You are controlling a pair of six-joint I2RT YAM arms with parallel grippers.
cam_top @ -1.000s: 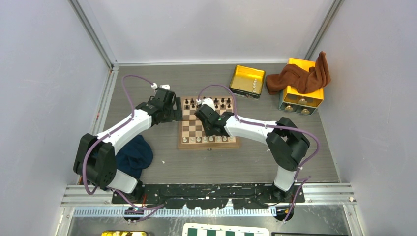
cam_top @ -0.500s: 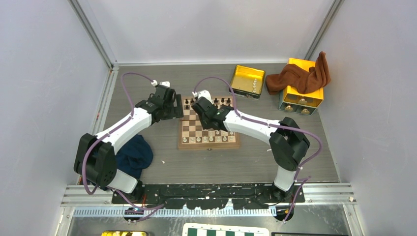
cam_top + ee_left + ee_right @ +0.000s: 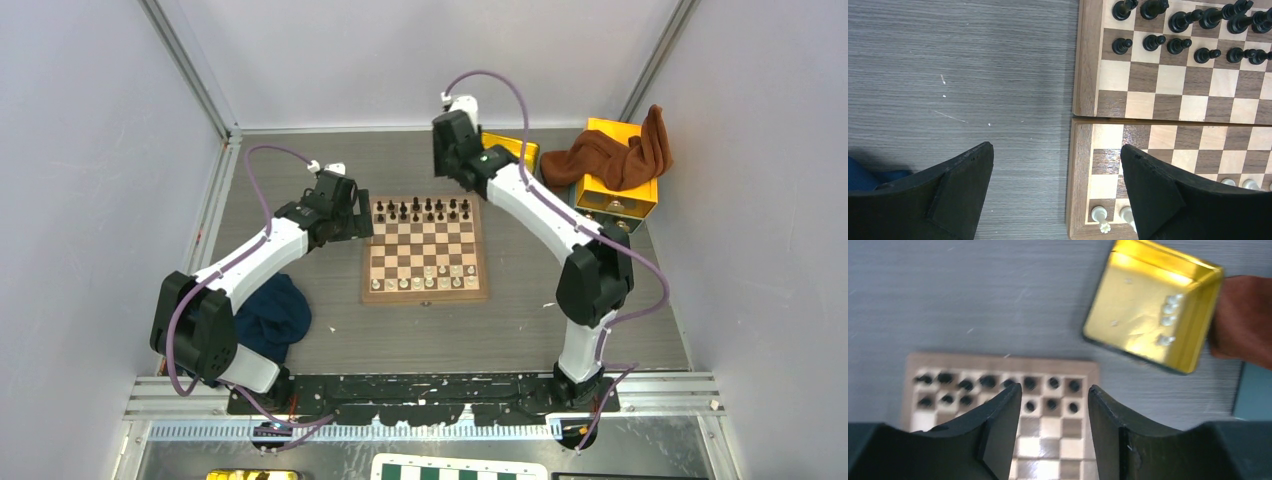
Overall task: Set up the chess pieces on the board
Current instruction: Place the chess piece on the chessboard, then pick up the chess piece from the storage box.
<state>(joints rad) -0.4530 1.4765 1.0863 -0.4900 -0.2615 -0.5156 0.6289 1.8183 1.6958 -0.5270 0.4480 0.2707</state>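
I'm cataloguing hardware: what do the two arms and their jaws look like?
The left arm and right arm share white links, black joint housings and a purple cable looping alongside. The left gripper and right gripper carry matte black, wedge-shaped jaws tapering to blunt tips.

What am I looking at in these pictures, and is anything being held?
These are two robot arms bolted to the near edge of a table. The wide picture looks down from above. The other two come from a small camera on each wrist, so the black shapes at the bottom are that arm's own claw.

On the table lies a wooden chessboard, with dark pieces along its far rows and white pieces along the near side. Beyond it sits a gold tin tray with a few pale pieces inside, then a yellow box with a brown cloth draped over it. A blue cloth lies at the near left.

The left claw hovers open at the board's left edge. The right claw is open, high above the far edge. Neither holds anything.
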